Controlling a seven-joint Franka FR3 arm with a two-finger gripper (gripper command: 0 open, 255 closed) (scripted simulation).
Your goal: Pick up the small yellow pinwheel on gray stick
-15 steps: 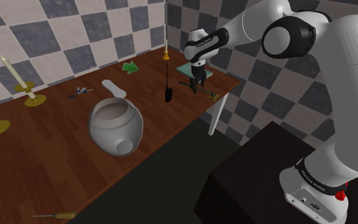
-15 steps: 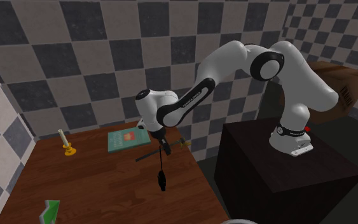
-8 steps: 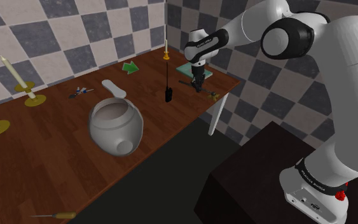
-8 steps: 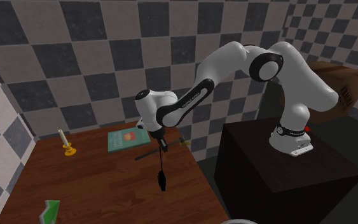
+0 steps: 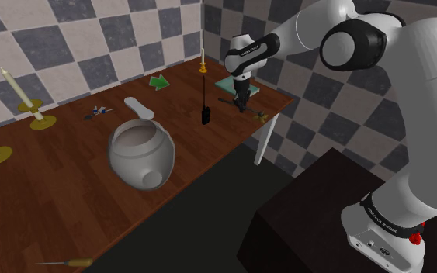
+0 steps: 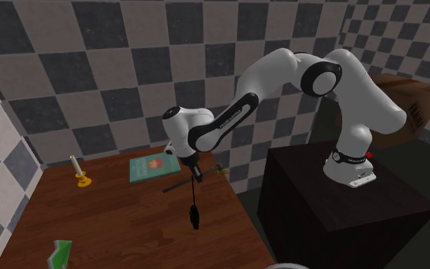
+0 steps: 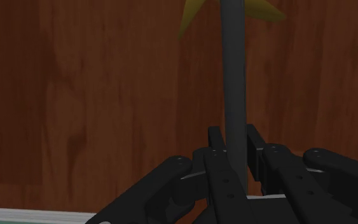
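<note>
The pinwheel lies on the brown wooden table [image 5: 69,209] near its corner by the stand. Its dark grey stick [image 7: 234,76] runs straight out from between my fingers, ending in yellow blades [image 7: 193,16]. My black gripper [image 7: 236,137] is shut on that stick, one finger pressing each side. In the shoulder view the gripper [image 5: 241,106] points down at the table beside a green book, and the yellow head [image 5: 261,119] shows at the table's edge. From the second exterior view, the gripper [image 6: 196,175] clasps the thin stick [image 6: 173,187].
A green book [image 5: 236,84] lies just behind the gripper. A black tool [image 5: 206,115] and a small candle in a yellow holder [image 5: 202,66] sit close by. Further along are a grey pot [image 5: 140,155], a green arrow shape [image 5: 159,81] and two candlesticks [image 5: 30,108].
The fingers stood apart over the stick a second ago and have since closed on it. The arm has hardly moved.
</note>
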